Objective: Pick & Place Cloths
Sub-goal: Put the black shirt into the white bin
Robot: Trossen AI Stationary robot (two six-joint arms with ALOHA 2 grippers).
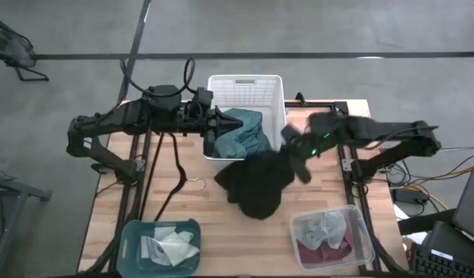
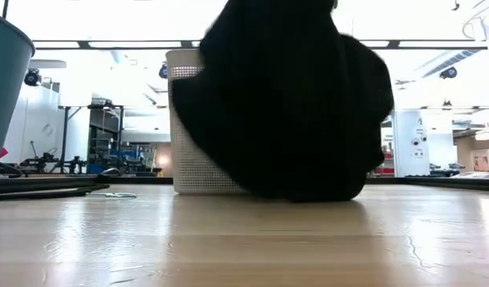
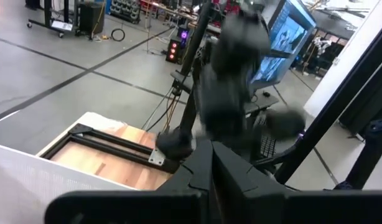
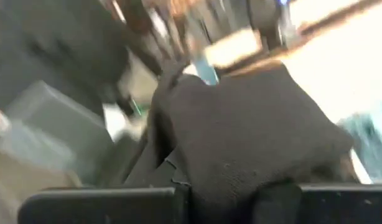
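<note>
A black cloth (image 1: 256, 185) hangs from my right gripper (image 1: 295, 158), which is shut on it just in front of the white slatted basket (image 1: 245, 79). In the low view the cloth (image 2: 284, 104) covers most of the basket (image 2: 189, 119); its lower end reaches about table level. A teal-green cloth (image 1: 248, 133) lies in the basket. My left gripper (image 1: 220, 121) is shut at the basket's left side, pointing level across it. In the left wrist view nothing shows between the fingers of the left gripper (image 3: 209, 168). My right gripper pinches a bunched part of the black cloth's top (image 4: 225, 180) between its two fingers, slanting down from the table's right side. The cloth hangs slack below the fingers; whether its lower end (image 2: 308, 195) touches the table, I cannot tell.
A teal tray (image 1: 133, 232) holding white cloths stands at the near left. A clear tray (image 1: 360, 224) with light grey and maroon cloths stands at the near right. A black clothes hanger lies on the wood left of the basket.
</note>
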